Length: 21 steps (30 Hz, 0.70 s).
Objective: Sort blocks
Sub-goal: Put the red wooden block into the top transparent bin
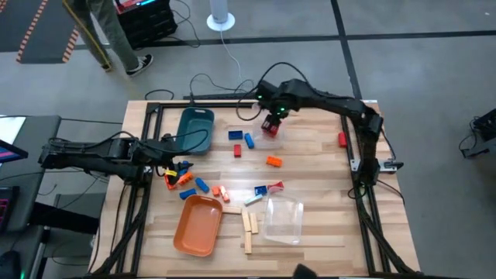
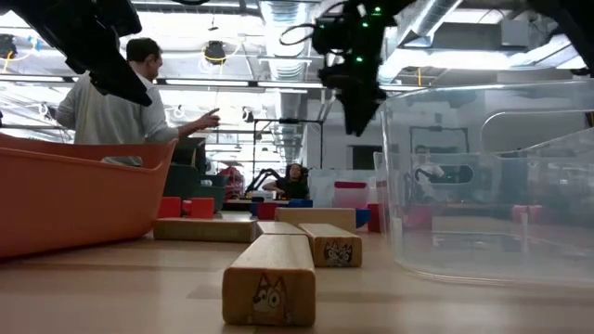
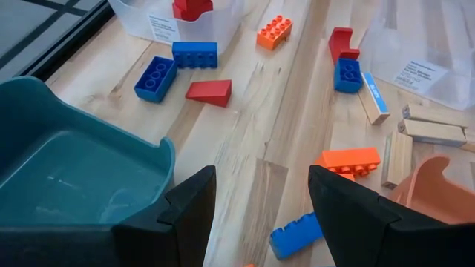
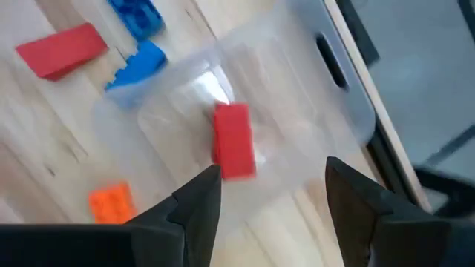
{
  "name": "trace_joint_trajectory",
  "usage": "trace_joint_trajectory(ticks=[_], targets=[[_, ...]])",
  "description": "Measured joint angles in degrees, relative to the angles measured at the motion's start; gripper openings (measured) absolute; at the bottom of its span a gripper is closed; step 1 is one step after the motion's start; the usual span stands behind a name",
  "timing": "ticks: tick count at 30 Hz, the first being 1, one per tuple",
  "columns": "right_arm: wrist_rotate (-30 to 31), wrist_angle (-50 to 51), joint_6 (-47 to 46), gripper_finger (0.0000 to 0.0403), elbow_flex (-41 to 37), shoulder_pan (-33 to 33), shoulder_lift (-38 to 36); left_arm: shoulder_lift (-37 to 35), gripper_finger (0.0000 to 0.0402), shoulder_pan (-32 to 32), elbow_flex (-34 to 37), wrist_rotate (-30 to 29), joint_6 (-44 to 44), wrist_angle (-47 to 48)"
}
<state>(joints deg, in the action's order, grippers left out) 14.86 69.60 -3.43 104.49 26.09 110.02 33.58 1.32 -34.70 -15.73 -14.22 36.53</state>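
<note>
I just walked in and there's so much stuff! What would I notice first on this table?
Probably the red block in the clear bin at the far side, right under the right end effector, whose fingers stand open. Next, the bright orange tray at the near edge and the teal tray beside the left end effector, with colourful blocks scattered between them.

left gripper [image 3: 260, 215] well above wood table [image 3: 252, 141], fingers [image 3: 185, 211] apart, nothing between. teal tray [image 3: 74, 170] just beside one finger. blue bricks [image 3: 174, 65], red wedge [image 3: 209, 92], orange brick [image 3: 274, 31] farther out. orange brick [image 3: 349, 159], wood pieces [image 3: 415, 133], orange tray [image 3: 434, 189] beside other finger.
</note>
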Motion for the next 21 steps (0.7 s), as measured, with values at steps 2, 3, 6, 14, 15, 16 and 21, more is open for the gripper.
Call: trace_joint_trajectory(ticks=[2, 3, 6, 14, 15, 16, 21], targets=[[0.32, 1.12, -1.53, 0.0216, -4.35, 2.06, -2.08, 0.00, 0.0210, 0.00, 0.00, 0.00, 0.04, 0.02], [0.53, 1.35, -2.30, 0.0216, -7.21, 3.17, -3.41, 0.00, 0.0210, 0.00, 0.00, 0.00, 0.04, 0.02], [0.56, 1.33, -4.28, 0.0216, -15.93, 6.83, -8.29, 0.00, 0.0210, 0.01, 0.00, 0.06, 0.20, 0.07], [0.22, 0.63, -11.64, 0.0216, -34.41, 16.88, -17.06, 0.00, 0.0210, 0.00, 0.00, 0.44, 0.24, 0.10], [0.01, 0.77, -12.86, 0.0216, -35.61, 17.88, -17.09, 0.00, 0.0210, 0.00, 0.00, 0.44, 0.24, 0.11], [-0.61, 1.10, -13.75, 0.0216, -36.60, 18.74, -16.99, 0.00, 0.0210, 0.00, 0.00, 0.44, 0.24, 0.11], [-1.63, 0.99, -15.13, 0.0216, -40.13, 21.34, -16.54, 0.00, 0.0210, 0.00, 0.00, 0.44, 0.15, 0.09]])
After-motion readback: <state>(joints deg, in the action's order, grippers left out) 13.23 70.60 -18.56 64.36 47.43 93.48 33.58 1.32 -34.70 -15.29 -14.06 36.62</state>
